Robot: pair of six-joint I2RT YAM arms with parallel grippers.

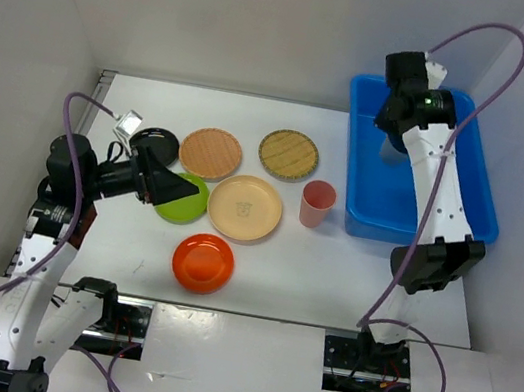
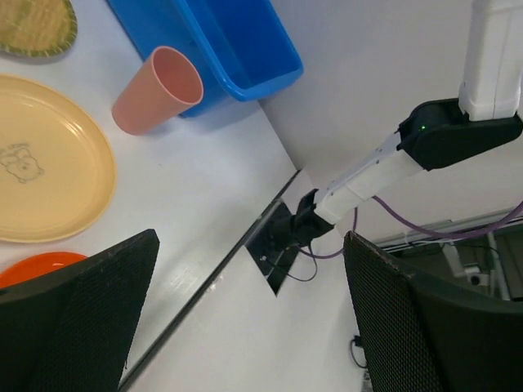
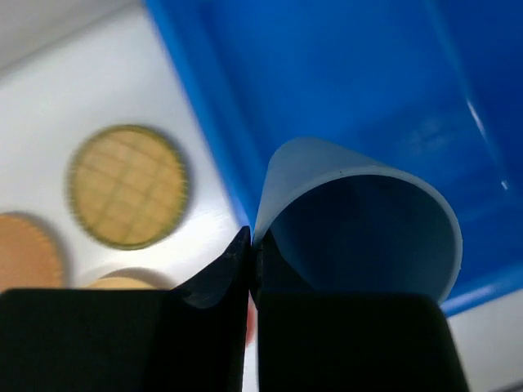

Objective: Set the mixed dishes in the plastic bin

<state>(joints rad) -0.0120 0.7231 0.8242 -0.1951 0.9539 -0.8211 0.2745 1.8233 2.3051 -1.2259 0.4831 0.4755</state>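
My right gripper point(image 1: 394, 138) hangs over the blue plastic bin point(image 1: 468, 182), shut on the rim of the blue cup point(image 3: 359, 220), with one finger inside the rim and one outside; the bin floor point(image 3: 327, 73) lies below it. My left gripper point(image 1: 158, 183) is open and empty above the lime green plate point(image 1: 185, 203), next to the black plate point(image 1: 155, 142). On the table lie the light wood plate point(image 1: 211, 153), woven bamboo plate point(image 1: 288, 154), cream plate point(image 1: 245, 207) and orange plate point(image 1: 203, 262). The pink cup point(image 1: 317, 204) stands upright beside the bin's left wall.
White walls close in the table on the left, back and right. The right arm's forearm point(image 1: 435, 196) stretches over the bin. The left wrist view shows the pink cup point(image 2: 159, 88), cream plate point(image 2: 41, 159) and the bin corner point(image 2: 245, 57).
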